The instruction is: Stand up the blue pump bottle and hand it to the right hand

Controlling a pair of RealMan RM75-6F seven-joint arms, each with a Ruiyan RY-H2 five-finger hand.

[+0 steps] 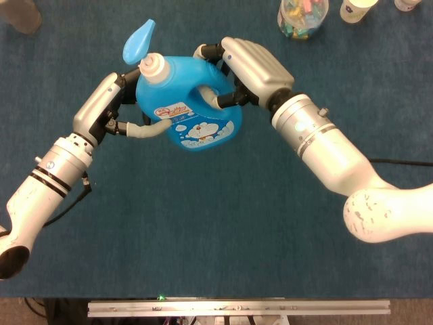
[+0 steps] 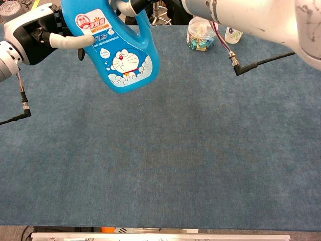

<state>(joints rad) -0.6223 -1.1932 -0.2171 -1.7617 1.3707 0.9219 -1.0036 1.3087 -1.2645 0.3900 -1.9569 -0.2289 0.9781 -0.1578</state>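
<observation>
The blue pump bottle is lifted clear of the blue bench, upright with a slight lean, its white collar and blue pump spout at the top. Both hands are on it at once. The left hand grips the bottle's body from the left side, one finger laid across the front just under the red-and-white label. The right hand comes in from the right of the bottle, its fingers curled through the handle opening and closed around the handle. In the chest view the bottle hangs above the bench, showing a cartoon cat on its front; the left hand is at the bottle's left, and of the right hand only a finger shows at the top edge, so its grasp is hard to judge there. Well to the right of the bottle, on the far part of the bench, stands a clear jar of coloured clips, with a paper cup just beyond it.
</observation>
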